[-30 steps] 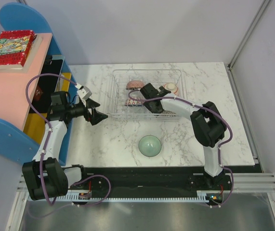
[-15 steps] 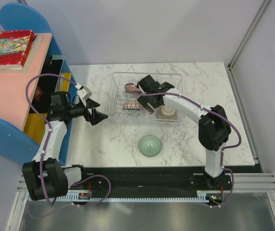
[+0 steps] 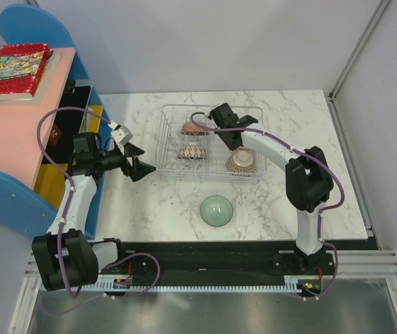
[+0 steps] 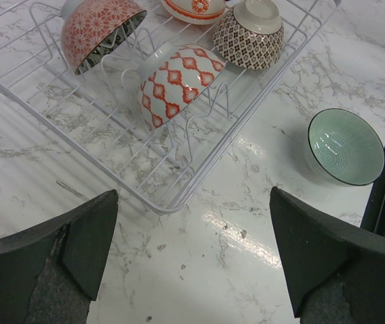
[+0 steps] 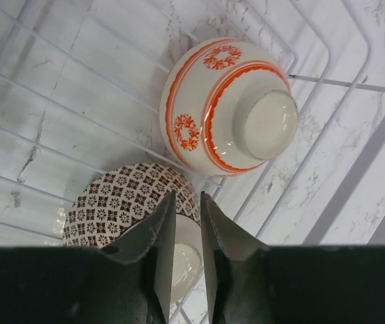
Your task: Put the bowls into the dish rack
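Observation:
The clear dish rack (image 3: 167, 139) (image 4: 179, 197) stands at the table's middle back. It holds a red-patterned bowl (image 3: 193, 127) (image 4: 101, 30), a diamond-patterned bowl (image 3: 192, 151) (image 4: 179, 81), a brown lattice bowl (image 3: 243, 161) (image 5: 121, 202) and a white bowl with orange flowers (image 5: 229, 104) (image 4: 195, 8). A mint-green bowl (image 3: 217, 209) (image 4: 345, 145) sits on the marble in front of the rack. My right gripper (image 3: 227, 132) (image 5: 187, 196) hangs over the rack's right half, shut and empty, above the lattice bowl. My left gripper (image 3: 142, 169) is open, left of the rack.
A blue and pink shelf (image 3: 17, 132) with a book (image 3: 15, 69) on top stands at the left edge. Grey walls close off the back and the right side.
My right gripper has closed from wide open to shut with nothing in it, and has shifted toward the rack's far side, uncovering the lattice bowl. The left arm has not moved.

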